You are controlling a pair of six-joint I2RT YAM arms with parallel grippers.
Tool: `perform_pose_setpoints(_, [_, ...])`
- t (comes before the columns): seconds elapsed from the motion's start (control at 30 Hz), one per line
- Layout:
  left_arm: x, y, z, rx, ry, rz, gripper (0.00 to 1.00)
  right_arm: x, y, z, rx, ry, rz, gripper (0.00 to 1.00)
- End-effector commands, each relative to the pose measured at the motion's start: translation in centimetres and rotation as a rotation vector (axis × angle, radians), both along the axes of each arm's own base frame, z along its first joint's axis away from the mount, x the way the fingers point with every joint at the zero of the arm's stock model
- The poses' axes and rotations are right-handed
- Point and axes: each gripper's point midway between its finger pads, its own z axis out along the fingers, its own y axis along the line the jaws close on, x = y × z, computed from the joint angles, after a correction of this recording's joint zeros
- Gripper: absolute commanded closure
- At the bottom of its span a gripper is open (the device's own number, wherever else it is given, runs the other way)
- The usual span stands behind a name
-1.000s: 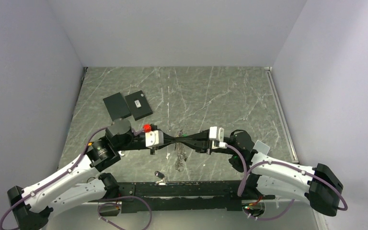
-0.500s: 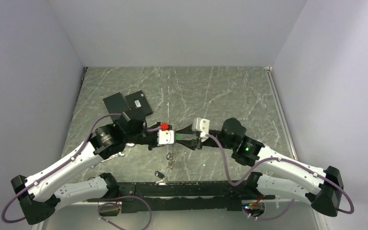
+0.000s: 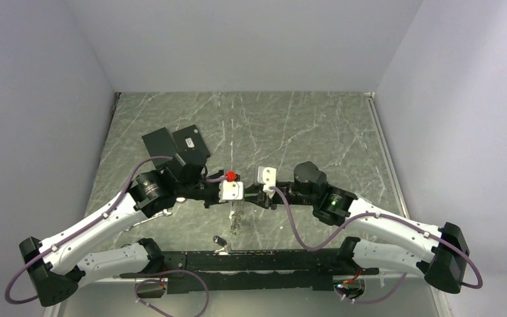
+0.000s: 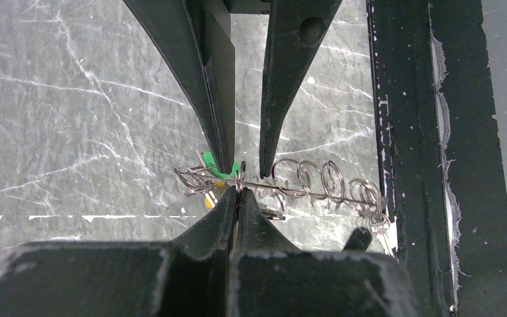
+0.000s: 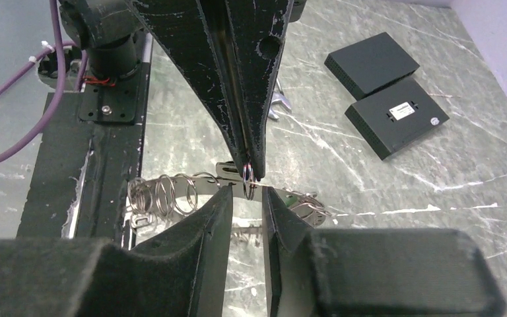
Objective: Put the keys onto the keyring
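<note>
Keyring (image 4: 239,176) shows a thin silver wire loop.

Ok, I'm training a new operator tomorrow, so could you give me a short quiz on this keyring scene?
1. True or false: the left hand is open.
2. How many flat black plates are in view? A) one B) two C) four
3. What colour is the tag beside the keyring?
Key: 1 false, it is shut on the keyring, while the right hand is open. 2 B. 3 green.
</note>
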Motion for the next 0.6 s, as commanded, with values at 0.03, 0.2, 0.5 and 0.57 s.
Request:
perform_pose_setpoints(0.03, [0.2, -0.6, 3.2, -0.090, -0.068, -0.008, 1.00, -0.1, 0.7, 2.3, 0.073, -0.043, 0.026, 0.75])
perform_pose_setpoints(0.2, [0.3, -0.5, 3.2, -0.085, -0.070, -0.005, 1.00, -0.1, 1.1, 3.4, 0.115, -0.059, 0.035, 0.77])
perform_pose_setpoints(0.5, [0.1, -0.5, 3.4, -0.104, -0.069, -0.005, 1.00, -0.4, 1.7, 2.7, 0.102, -0.046, 0.067, 1.00])
perform_pose_setpoints(0.57, [0.1, -0.5, 3.6, -0.111, -0.074, -0.002, 1.00, -0.6, 1.8, 2.3, 0.094, -0.047, 0.081, 1.00])
